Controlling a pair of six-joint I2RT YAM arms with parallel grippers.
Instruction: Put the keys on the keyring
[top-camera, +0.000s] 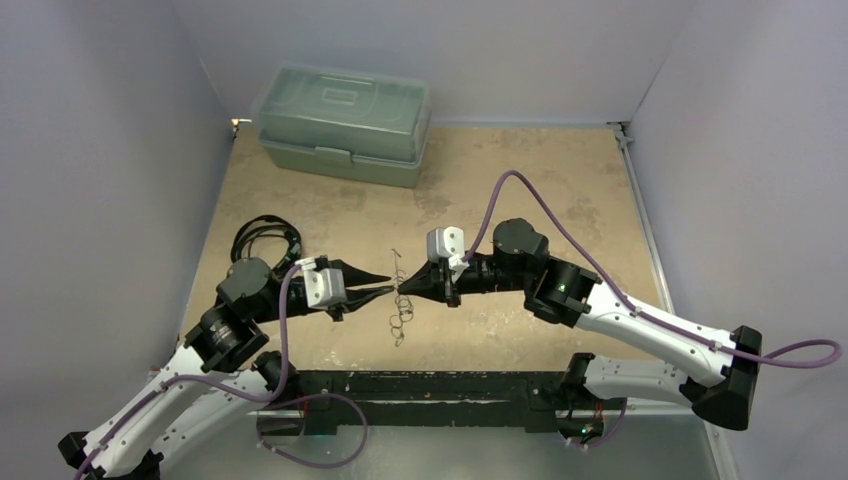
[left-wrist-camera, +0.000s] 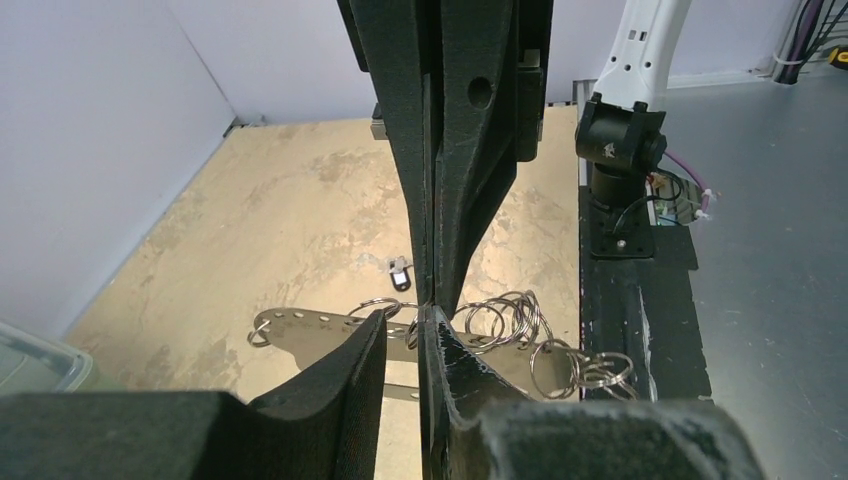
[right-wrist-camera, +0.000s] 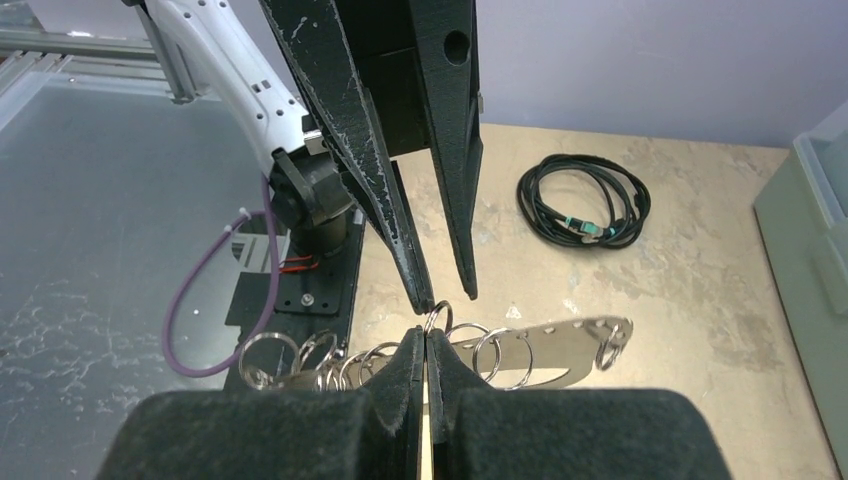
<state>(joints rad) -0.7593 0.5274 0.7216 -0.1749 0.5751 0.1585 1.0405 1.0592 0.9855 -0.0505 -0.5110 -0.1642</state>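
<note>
Left of the keyring (left-wrist-camera: 300, 325), a black coiled cable (right-wrist-camera: 585, 200) lies well apart on the mottled tan tabletop (top-camera: 520, 180), no part of this job. Closer in on the same side, the left gripper (right-wrist-camera: 447, 297) aims its tapered black fingers at the keyring. Its jaws are slightly parted with nothing clamped between them, and one small wire ring stands up right at their tips.

The keyring looks to be held clear of the table. It is a thin, flat, pale metal strip pierced by a row of holes and strung with glinting, overlapping split rings. From its right side, the right gripper (left-wrist-camera: 432, 290) pinches it, jaws pressed tight together. One tiny key (left-wrist-camera: 399, 273), silvery with a dark head, lies on the table just beyond the keyring, and I judge that no key is threaded yet.

To do this step well, the right gripper should hold the strip steady while the left takes a single ring, not the bunch. Slick wire is likely to twist away if caught off-centre.
</note>
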